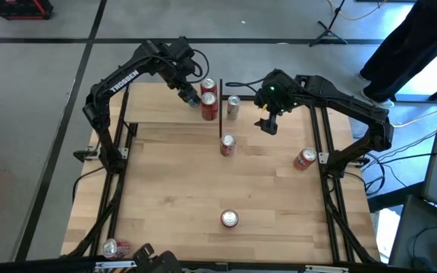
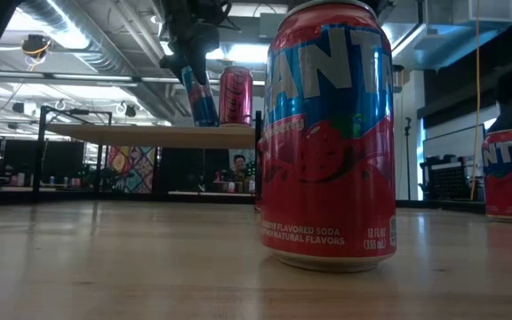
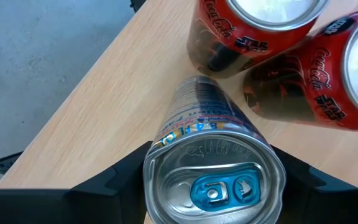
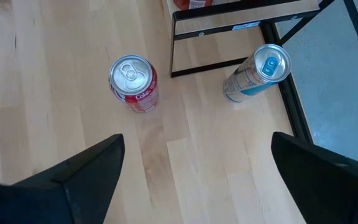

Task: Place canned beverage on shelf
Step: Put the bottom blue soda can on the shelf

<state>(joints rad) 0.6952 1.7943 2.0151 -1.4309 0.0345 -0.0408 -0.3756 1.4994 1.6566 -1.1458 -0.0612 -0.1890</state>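
Note:
The shelf (image 1: 158, 106) is a small light-wood board on black uprights at the table's far left; it also shows in the low view (image 2: 140, 135). Two red Coke cans (image 1: 209, 86) (image 1: 209, 107) stand on its right end. My left gripper (image 1: 190, 96) is over the shelf beside them, shut on a silver-and-blue can (image 3: 213, 180) (image 2: 200, 96). My right gripper (image 1: 268, 123) (image 4: 197, 180) hangs open and empty right of the shelf, above the table. My left gripper pinches the silver-and-blue can's upper wall, just under its top rim (image 3: 160, 152), between its two fingers, one on each side. The fingers come from above, slanting down. The can is tilted, its lower end (image 3: 197, 87) at the shelf board next to the Coke cans; whether it touches the board, I cannot tell.
A silver can (image 1: 234, 106) (image 4: 257, 73) stands on the table right of the shelf, a Coke can (image 1: 227, 144) (image 4: 133, 83) near its corner. A Fanta can (image 1: 229, 219) (image 2: 327, 133) stands near the front, another (image 1: 305, 158) at the right, one (image 1: 116, 246) at the front left.

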